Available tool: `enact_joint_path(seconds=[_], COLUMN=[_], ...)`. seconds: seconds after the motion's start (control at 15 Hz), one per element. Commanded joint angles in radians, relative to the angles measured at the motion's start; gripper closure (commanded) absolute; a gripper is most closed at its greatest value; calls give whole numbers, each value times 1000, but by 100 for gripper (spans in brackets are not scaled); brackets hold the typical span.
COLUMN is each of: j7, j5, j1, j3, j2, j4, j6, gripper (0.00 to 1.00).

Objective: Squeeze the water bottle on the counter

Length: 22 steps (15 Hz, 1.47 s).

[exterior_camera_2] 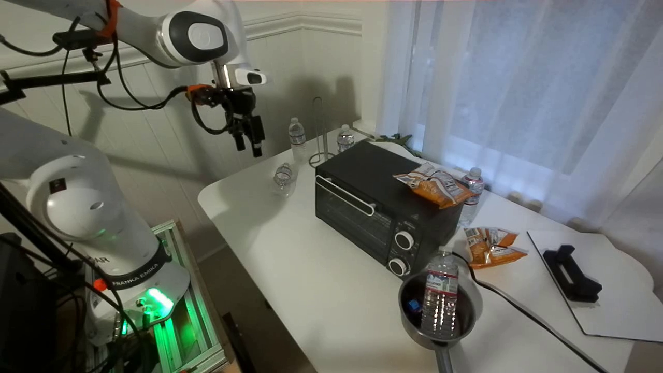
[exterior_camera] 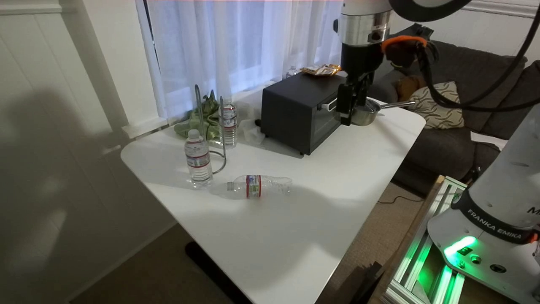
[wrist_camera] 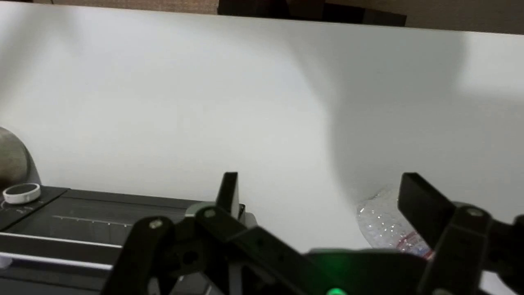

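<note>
The water bottle is clear and crumpled, with a red-edged label. It lies on its side on the white counter. It also shows in an exterior view. In the wrist view the bottle is at lower right, partly hidden behind the right finger and the gripper body. My gripper is open, with its fingers wide apart and nothing between them. It is up in the air, above the counter and apart from the bottle, in both exterior views.
A black toaster oven stands on the counter. Upright bottles stand by a wire stand and a green cloth. A pot holds another bottle. An orange snack bag lies on the oven.
</note>
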Motion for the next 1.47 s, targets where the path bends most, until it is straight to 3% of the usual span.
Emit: enact_joint_path(seconds=[0.0,0.27,0.47,0.8,0.87,1.0,1.4], j7=[10,36,32,-60,-24,-53,-112], j5=[-47,-116,-179,-274,-236,-242,-226], j1=[50,75,88,112,119,124,126], j3=[44,85,74,35,29,18,15], j2=[161,346,480,648,591,640,687], j4=[150,290,356,380,355,364,397], j6=[-25,-32,46,391,306,380,381], gripper=[0,0,0,0,0,0,0])
